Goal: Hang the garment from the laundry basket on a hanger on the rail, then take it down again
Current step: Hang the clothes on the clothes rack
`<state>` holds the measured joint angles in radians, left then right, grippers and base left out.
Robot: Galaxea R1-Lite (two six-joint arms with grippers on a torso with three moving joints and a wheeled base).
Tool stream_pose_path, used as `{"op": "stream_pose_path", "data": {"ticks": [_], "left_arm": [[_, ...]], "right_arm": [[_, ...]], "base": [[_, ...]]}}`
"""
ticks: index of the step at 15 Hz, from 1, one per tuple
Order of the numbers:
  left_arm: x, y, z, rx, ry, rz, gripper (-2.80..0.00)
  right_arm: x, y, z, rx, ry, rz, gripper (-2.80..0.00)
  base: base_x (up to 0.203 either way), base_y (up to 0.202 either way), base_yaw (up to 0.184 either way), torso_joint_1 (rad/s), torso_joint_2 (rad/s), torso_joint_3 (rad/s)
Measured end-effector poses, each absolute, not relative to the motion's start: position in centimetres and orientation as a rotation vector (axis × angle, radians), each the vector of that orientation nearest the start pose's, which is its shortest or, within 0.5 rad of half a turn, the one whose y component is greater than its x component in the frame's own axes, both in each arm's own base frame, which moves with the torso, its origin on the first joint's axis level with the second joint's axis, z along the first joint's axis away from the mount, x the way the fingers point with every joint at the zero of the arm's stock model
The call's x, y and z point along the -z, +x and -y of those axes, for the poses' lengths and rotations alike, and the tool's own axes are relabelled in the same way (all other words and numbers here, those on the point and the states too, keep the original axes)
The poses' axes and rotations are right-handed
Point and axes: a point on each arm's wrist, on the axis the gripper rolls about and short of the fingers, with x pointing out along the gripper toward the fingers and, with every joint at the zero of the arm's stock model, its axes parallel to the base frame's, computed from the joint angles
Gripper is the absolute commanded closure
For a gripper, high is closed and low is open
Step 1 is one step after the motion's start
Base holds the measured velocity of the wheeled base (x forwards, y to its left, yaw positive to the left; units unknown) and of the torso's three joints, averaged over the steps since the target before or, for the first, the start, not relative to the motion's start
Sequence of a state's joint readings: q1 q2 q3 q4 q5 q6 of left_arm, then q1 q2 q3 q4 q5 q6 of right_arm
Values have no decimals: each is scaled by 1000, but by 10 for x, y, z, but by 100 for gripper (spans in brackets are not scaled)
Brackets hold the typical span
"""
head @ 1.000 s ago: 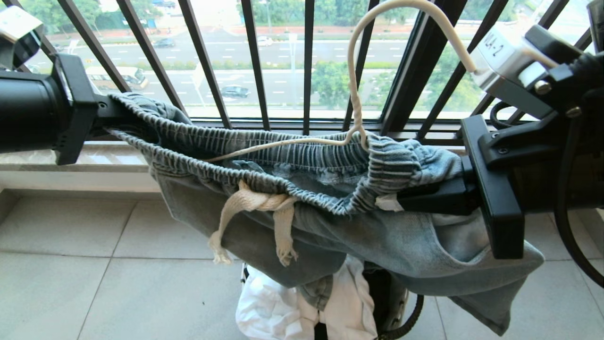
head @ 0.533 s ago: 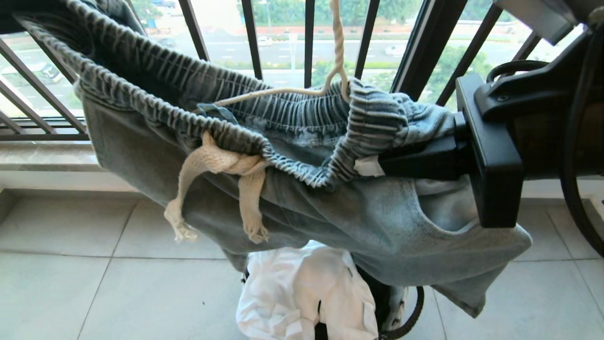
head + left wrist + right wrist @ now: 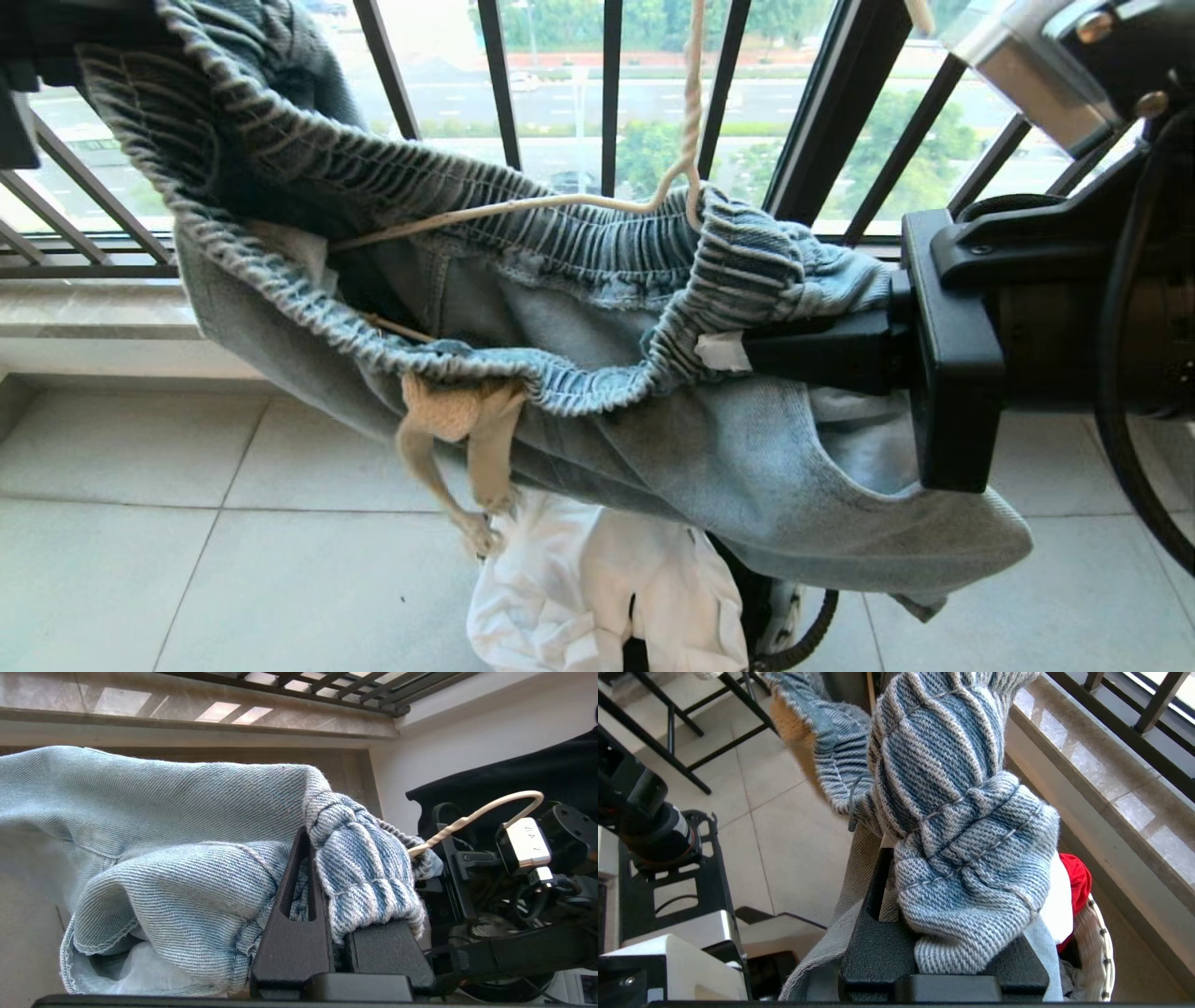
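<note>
The blue-grey denim garment (image 3: 653, 457) hangs stretched between both grippers, in front of the window. My right gripper (image 3: 747, 350) is shut on the right end of its ribbed waistband (image 3: 952, 858). My left gripper (image 3: 322, 882) is shut on the left end, at the head view's top left edge. The cream wire hanger (image 3: 560, 203) lies inside the waistband. Its twisted neck (image 3: 692, 84) rises out of the top of the view, and its hook (image 3: 472, 817) curves toward my right wrist. The laundry basket (image 3: 803, 611) stands on the floor below. The rail is out of view.
Black window bars (image 3: 609, 112) and a stone sill (image 3: 93, 313) stand just behind the garment. White clothes (image 3: 597, 597) and a red cloth (image 3: 1076, 877) fill the basket (image 3: 1106, 952). A black metal stand (image 3: 691, 728) is on the tiled floor (image 3: 187, 579).
My left gripper has risen up and to the left, almost out of the head view, lifting its end of the waistband. The hanger neck has gone up too. The right gripper has shifted only slightly.
</note>
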<state>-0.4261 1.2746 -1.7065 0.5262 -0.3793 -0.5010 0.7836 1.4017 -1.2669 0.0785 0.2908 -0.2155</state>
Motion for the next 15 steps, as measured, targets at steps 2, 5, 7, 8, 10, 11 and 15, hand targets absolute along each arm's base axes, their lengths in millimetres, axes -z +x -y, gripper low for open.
{"op": "stream_pose_path", "data": {"ticks": [2,5,7,8,10,11,15], "left_arm": [[-416,133,77,760,-448,-318,0],[-413,139,96,784,-425,-346,0],[-410,140,109,755,-398,-348,0],[-409,141,117,722,-374,-338,0],[-408,143,132,671,-340,-329,0],[-409,143,138,674,-335,-327,0],[-413,148,153,625,-294,-284,0]], "right_arm": [[-318,158,-165,-1053,-217,-103,0],[-306,151,-158,-1042,-177,-140,0],[-305,146,-152,-1034,-156,-89,0],[-301,144,-149,-1032,-141,-88,0],[-300,140,-145,-1029,-126,-81,0],[-300,139,-144,-1031,-124,-78,0],[-297,144,-150,-1036,-119,-73,0]], "base": [[0,0,0,0,0,0],[0,0,0,0,0,0],[0,0,0,0,0,0],[0,0,0,0,0,0],[0,0,0,0,0,0],[0,0,0,0,0,0],[0,0,0,0,0,0]]}}
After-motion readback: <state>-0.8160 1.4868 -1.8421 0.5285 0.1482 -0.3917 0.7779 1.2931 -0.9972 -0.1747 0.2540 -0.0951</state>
